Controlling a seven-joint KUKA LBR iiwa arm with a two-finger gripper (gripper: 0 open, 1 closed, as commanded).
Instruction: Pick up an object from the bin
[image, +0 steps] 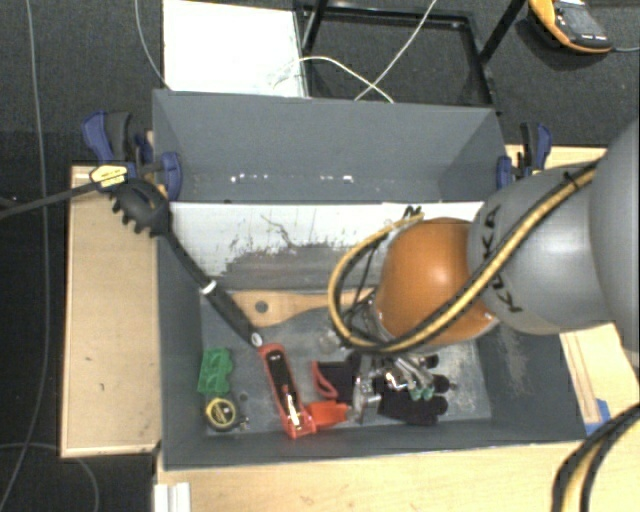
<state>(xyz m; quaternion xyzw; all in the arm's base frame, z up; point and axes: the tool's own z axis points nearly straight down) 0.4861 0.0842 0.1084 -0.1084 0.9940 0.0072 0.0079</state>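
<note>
- End effector (392, 388) down low in the bin (320, 140), front right, over a black lump (418, 406); grip state: cannot tell.
- Just left: red plastic piece (326, 411).
- Farther left: red-handled tool (283, 390), green piece (213, 370), yellow tape measure (222, 412).

Bin (180, 370): matt grey metal, the far inner wall scuffed and scratched pale. Spatula (290, 305): bare, dull wood. Red tool (283, 392): smooth, glossy plastic. Green piece (213, 370): matt plastic. Orange cover (430, 275) on the arm: smooth and shiny. Arm casing (570, 250): smooth grey, with a soft sheen.
</note>
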